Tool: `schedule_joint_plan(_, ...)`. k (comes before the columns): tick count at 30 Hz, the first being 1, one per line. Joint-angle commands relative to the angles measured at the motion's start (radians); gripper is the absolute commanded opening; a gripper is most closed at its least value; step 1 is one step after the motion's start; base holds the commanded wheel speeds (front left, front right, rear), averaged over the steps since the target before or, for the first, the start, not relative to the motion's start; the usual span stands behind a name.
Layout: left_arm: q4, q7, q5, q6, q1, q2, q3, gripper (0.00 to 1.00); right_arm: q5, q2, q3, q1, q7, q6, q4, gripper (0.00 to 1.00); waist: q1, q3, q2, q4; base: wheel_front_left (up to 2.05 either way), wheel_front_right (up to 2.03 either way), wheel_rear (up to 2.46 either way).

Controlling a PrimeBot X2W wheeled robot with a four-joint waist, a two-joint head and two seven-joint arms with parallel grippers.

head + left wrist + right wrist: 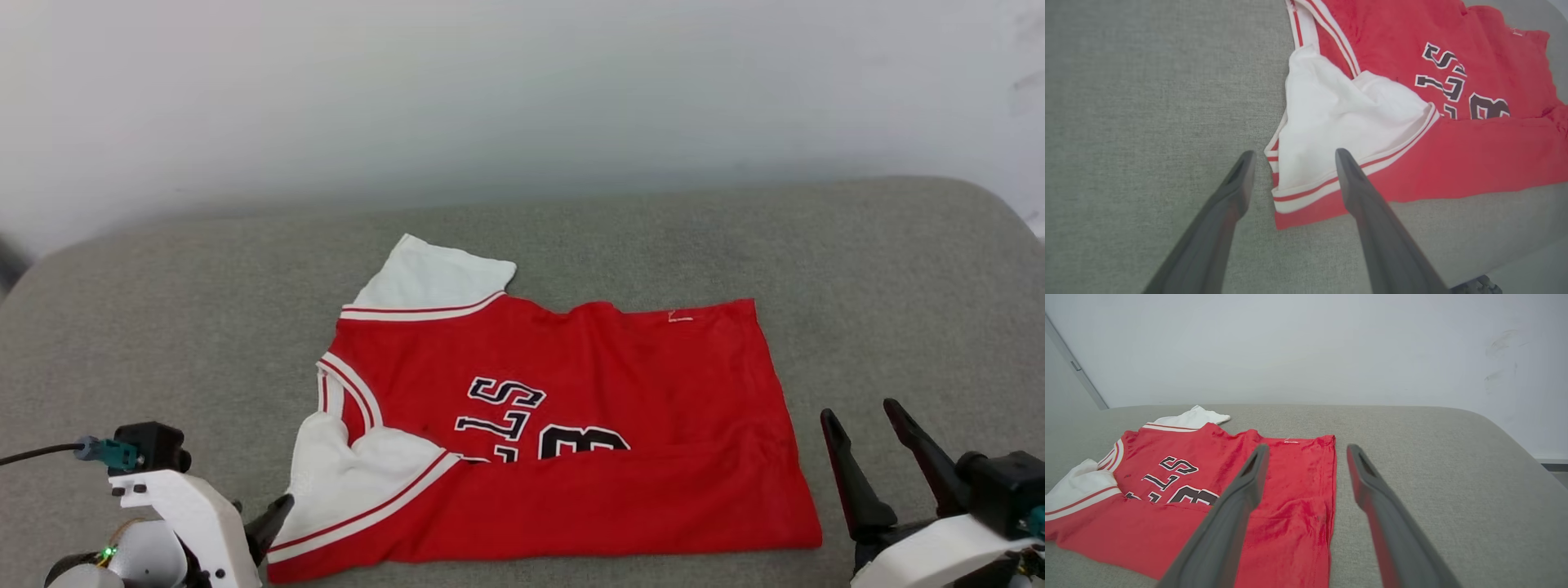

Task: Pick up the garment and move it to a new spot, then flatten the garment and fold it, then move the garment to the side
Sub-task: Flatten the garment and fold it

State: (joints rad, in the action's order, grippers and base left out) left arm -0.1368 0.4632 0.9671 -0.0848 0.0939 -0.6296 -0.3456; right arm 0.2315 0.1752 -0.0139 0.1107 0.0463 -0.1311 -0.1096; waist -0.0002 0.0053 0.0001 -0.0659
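Note:
The garment (pixel 612 367), a red jersey with white sleeves, lies spread on the grey cushion, collar to the left. Its near long edge is folded up over the lower part of the black letters and the 3. One white sleeve (pixel 433 278) points to the far side and the other (pixel 1339 118) lies by the near left corner. My left gripper (pixel 1294 154) is open just above that near sleeve's striped hem, holding nothing. My right gripper (pixel 859 412) is open too, hovering beside the garment's (pixel 1167 522) right hem, its left finger (pixel 1241 498) over the red cloth.
The grey cushioned surface (pixel 898 269) stretches wide, with bare room to the right and left of the garment. A pale wall (pixel 522 82) rises behind it. The cushion's rounded front edge (pixel 1515 237) runs close beneath the garment's near side.

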Motion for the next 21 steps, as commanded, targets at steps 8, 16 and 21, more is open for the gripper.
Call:
schedule_joint_plan(8,-0.035,0.113,0.023,-0.041,-0.009,-0.006,-0.035,1.00,-0.018,-0.032,-0.006,-0.007,0.031,0.001,-0.076,1.00,0.0002,0.095,-0.0001,-0.051,0.00,0.00,0.00)
schedule_joint_plan(16,-0.160,0.133,0.068,0.013,0.011,0.093,-0.084,0.00,0.014,-0.018,0.002,-0.022,0.076,0.001,-0.069,1.00,0.0002,0.137,-0.0001,-0.058,0.00,0.00,0.00)
schedule_joint_plan(21,-0.184,0.085,0.057,0.046,0.019,0.098,-0.078,0.00,0.083,0.013,0.046,-0.011,0.208,0.001,-0.044,1.00,0.0002,0.124,-0.0001,-0.040,0.00,0.00,0.00)
